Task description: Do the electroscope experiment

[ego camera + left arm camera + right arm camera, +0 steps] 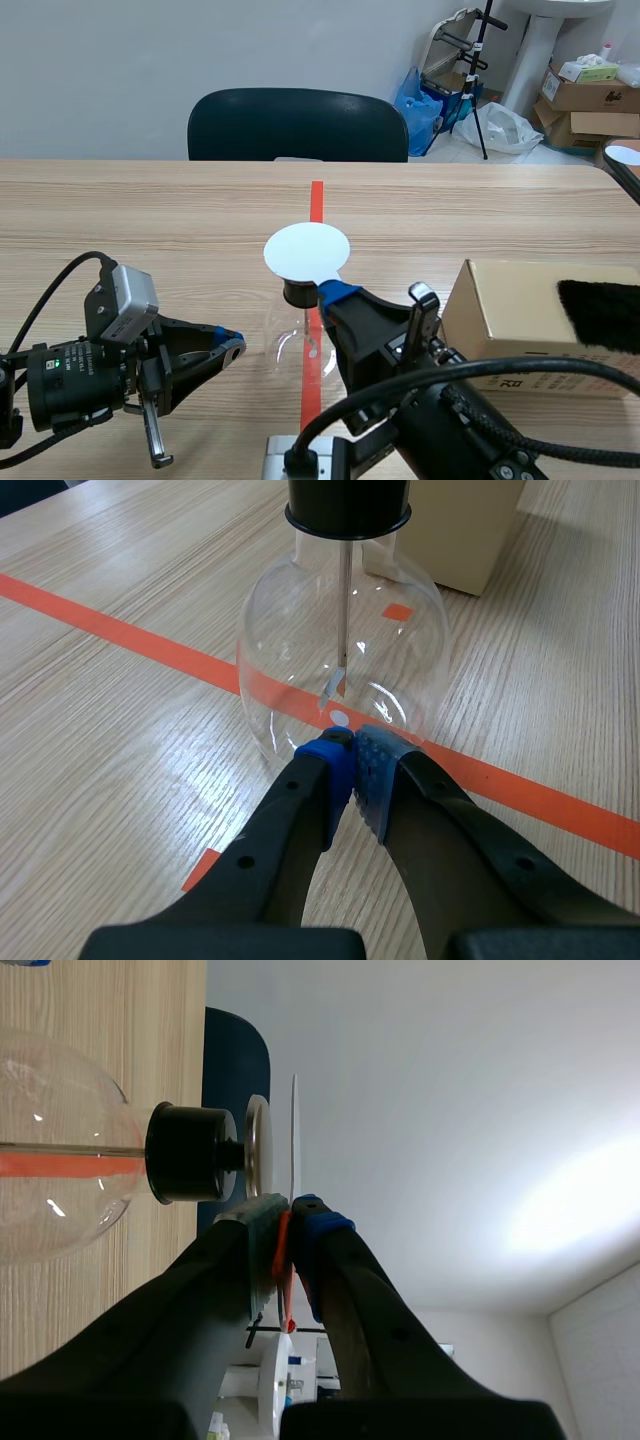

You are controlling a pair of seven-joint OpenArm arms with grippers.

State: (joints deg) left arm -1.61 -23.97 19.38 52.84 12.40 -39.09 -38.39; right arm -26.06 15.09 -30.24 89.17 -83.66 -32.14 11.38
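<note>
Scene view gives us the flask standing mid-surface on the tape line, toward the near edge, with a white disc over its black stopper. The right pincer is clenched on that disc. The left pincer is clenched on nothing, low beside the flask. A box with black fur on it sits toward the right edge.

We judge the task well along: the disc is at the flask's top, and what seems left is reading the leaf and taking the disc away.

Right wrist view adds what the scene hides. A metal plate sits on the stopper, and the disc stands edge-on just beside it, seemingly with a thin gap. An orange tab of the disc is pinched between the pads. The left wrist view lets us look inside the flask, at the rod and a foil leaf hanging slightly aslant. Whether the leaf is spread we cannot tell.
</note>
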